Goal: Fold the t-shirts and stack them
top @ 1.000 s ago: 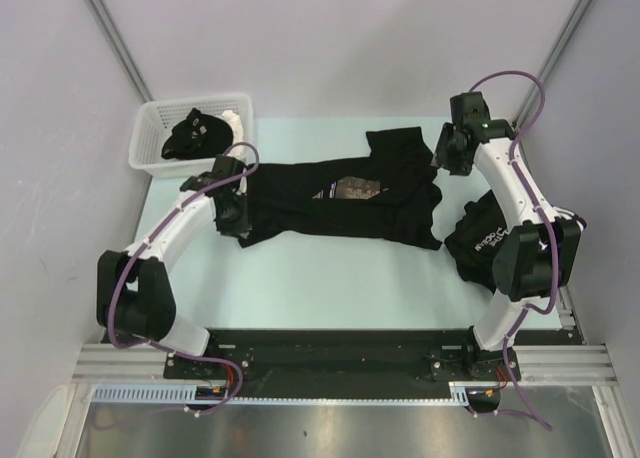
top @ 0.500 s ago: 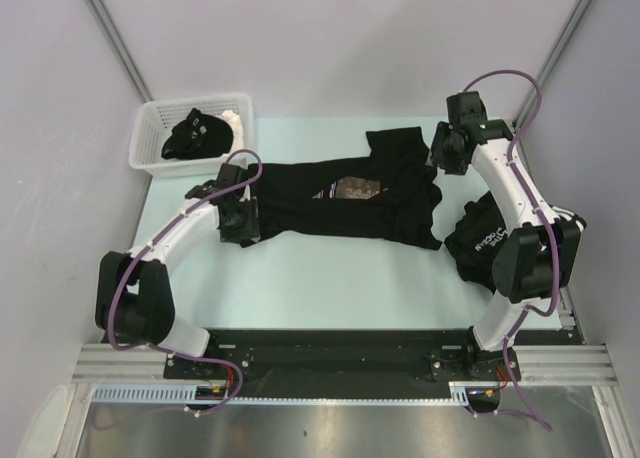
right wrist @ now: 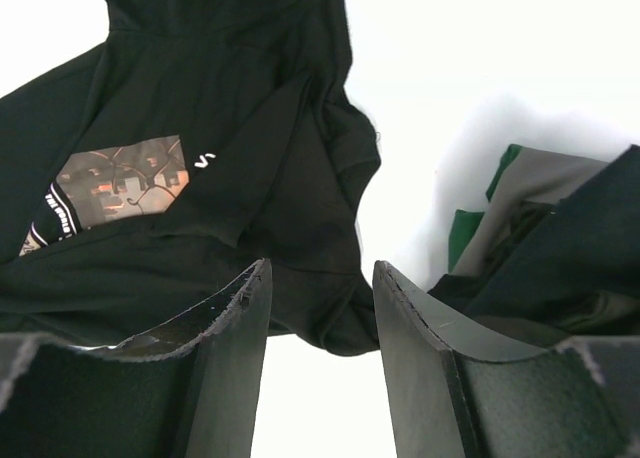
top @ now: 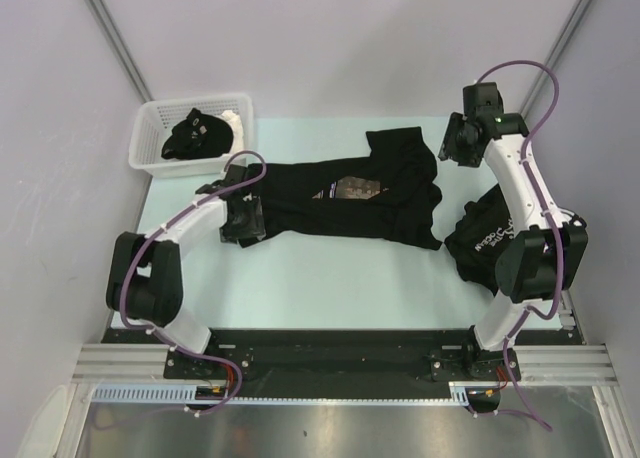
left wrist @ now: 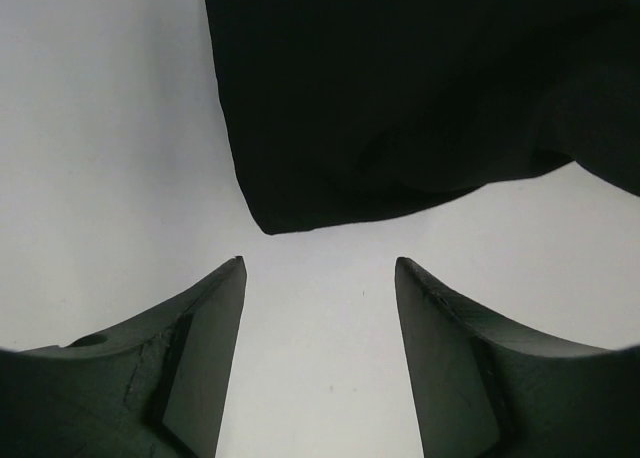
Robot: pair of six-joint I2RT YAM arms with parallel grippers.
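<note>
Both jaws spread, empty: L gripper (left wrist: 319,262) came down toward shirt (top: 330,214) hem; R gripper (right wrist: 321,264) pulled back.

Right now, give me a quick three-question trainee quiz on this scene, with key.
1. True or false: the left gripper is clamped on the hem of the t-shirt with the reddish-brown print.
2. Fill in: the white slotted basket holds a ___ garment.
3. Where does the t-shirt with white lettering lie? A) in the basket B) crumpled beside the right arm C) folded at table centre
Key: 1 false, jaws apart and empty, the hem ahead of them; 2 black; 3 B.
</note>
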